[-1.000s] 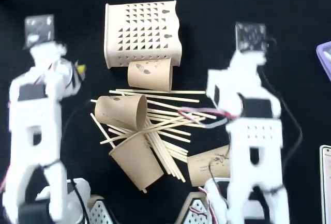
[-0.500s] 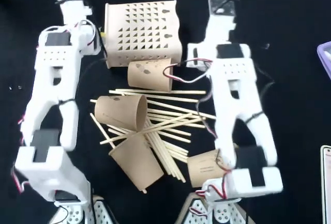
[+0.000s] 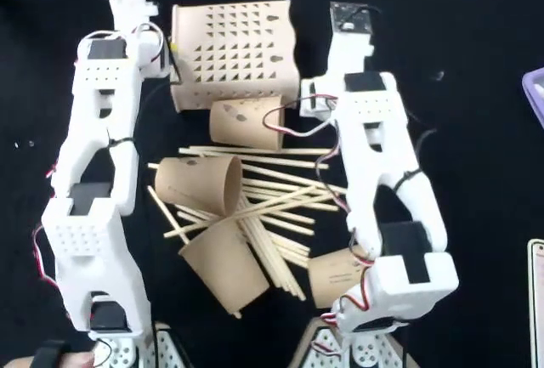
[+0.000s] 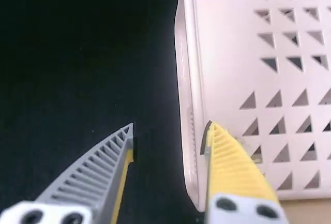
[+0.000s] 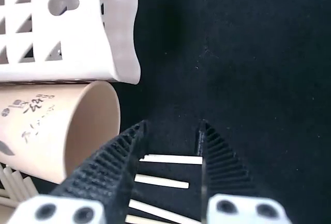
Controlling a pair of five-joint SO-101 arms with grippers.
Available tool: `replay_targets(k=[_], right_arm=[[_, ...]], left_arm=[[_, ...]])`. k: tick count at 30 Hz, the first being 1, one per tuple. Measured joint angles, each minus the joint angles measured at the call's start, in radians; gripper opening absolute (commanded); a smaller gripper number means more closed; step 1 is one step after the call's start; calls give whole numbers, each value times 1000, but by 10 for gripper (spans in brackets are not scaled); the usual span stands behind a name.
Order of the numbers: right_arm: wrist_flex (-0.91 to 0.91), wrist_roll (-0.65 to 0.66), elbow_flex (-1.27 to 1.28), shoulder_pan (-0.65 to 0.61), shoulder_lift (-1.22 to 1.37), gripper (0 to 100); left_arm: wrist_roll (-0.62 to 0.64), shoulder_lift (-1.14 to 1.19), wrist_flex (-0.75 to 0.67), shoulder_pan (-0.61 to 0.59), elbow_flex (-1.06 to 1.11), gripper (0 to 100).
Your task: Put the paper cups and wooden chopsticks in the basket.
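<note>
With left pincer and right pincer both gaping empty, the right should straddle the chopsticks squarely before closing.

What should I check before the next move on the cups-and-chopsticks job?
1. The left gripper is open and empty: ok.
2. The right gripper is open and empty: ok.
3. The basket has its mouth facing up: not ok, it appears to lie on its side, perforated wall up.
4. The paper cup nearest the basket is free to grasp: ok, it lies on its side against the basket.
5. The chopsticks are separated for a single pick: not ok, they are crossed in a loose pile.
</note>
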Motion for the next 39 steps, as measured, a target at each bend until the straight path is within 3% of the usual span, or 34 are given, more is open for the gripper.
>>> replay_targets(k=[17, 39], right_arm=[[-58, 0, 21, 0, 0, 157], [-58, 0, 21, 0, 0, 156]], left_arm=[[6, 115, -11, -2, -75, 227], [2, 230, 69, -209, -44, 224]])
